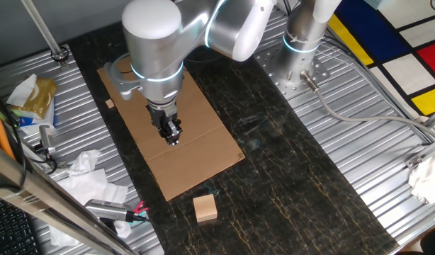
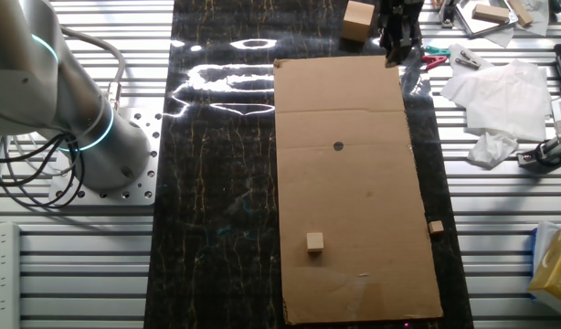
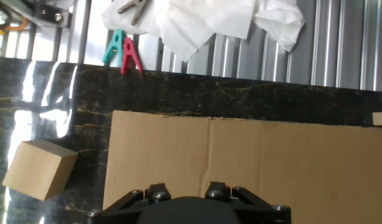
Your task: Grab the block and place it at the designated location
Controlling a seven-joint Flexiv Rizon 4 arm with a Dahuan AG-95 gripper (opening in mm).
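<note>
The block (image 1: 205, 208) is a pale tan wooden cube on the dark table, just off the near end of the brown cardboard sheet (image 1: 203, 152). It also shows in the other fixed view (image 2: 358, 20) and at the left of the hand view (image 3: 40, 169). My gripper (image 1: 173, 134) hangs over the cardboard's near half, short of the block and apart from it, and is empty. Its fingers are partly open. The black dot (image 2: 338, 145) lies mid-sheet, well behind the gripper (image 2: 395, 50). It is hidden in the first fixed view.
A much smaller tan cube (image 2: 314, 241) sits at the cardboard's far end. A tiny tan chip (image 2: 435, 227) lies beside the sheet's edge. Red and teal clips (image 3: 124, 53), white tissues (image 2: 495, 100) and tools lie on the ribbed metal beside the dark mat.
</note>
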